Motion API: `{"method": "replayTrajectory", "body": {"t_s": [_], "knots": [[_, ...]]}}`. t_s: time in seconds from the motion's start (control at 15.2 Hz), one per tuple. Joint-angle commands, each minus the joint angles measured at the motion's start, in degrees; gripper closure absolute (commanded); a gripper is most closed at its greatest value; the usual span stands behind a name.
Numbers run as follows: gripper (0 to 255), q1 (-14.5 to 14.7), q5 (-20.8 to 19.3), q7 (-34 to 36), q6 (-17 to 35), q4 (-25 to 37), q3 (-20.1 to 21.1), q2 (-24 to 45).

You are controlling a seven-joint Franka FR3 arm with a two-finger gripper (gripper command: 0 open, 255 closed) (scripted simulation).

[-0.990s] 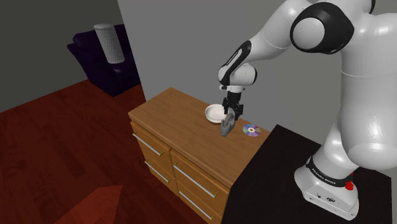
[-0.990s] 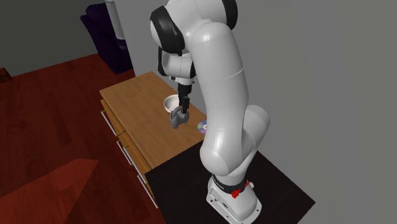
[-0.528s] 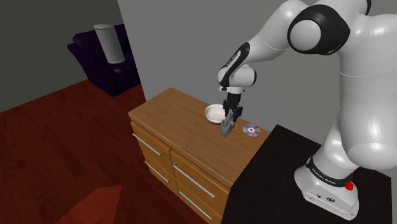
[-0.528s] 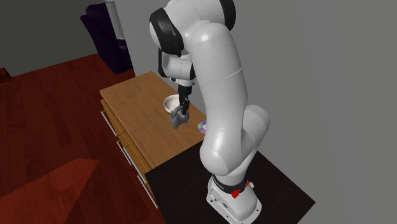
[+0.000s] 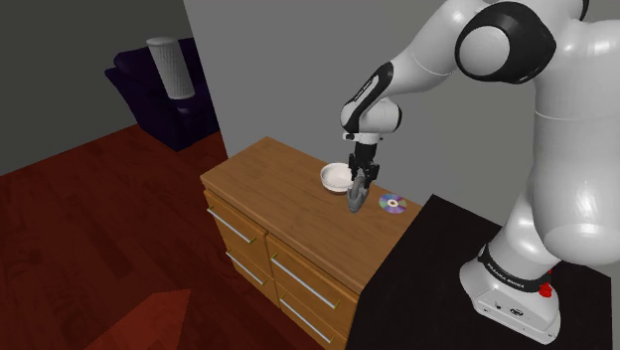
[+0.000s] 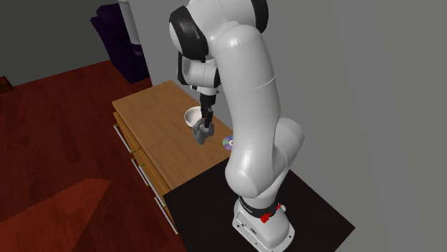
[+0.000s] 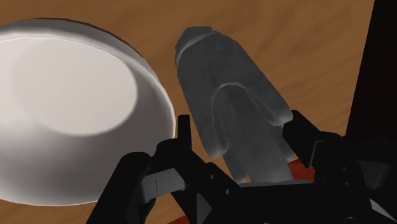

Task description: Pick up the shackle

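Observation:
The shackle is a grey rounded U-shaped piece. My black gripper is open around it, one finger on each side. In the shoulder view the gripper points straight down over the wooden dresser top, with the shackle between its tips right at the surface. The second exterior view shows the shackle under the gripper, near the dresser top's wall side. Whether the shackle still touches the wood I cannot tell.
A white bowl stands right beside the shackle. A shiny disc lies on its other side, near the black stand top. A grey wall runs behind the dresser. A purple armchair stands far off.
The fingers have not yet closed onto the shackle. The arm has barely moved, and the shackle sits a touch closer under the hand.

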Motion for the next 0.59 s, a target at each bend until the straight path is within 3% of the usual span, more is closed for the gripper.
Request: {"method": "replayTrajectory", "body": {"t_s": [0.0, 0.53], "knots": [[255, 0.30, -0.98, 0.67, -0.78, -0.17, -0.58, -1.17], [255, 1.89, -5.72, 4.54, -4.66, -0.53, -2.91, -6.83]]}}
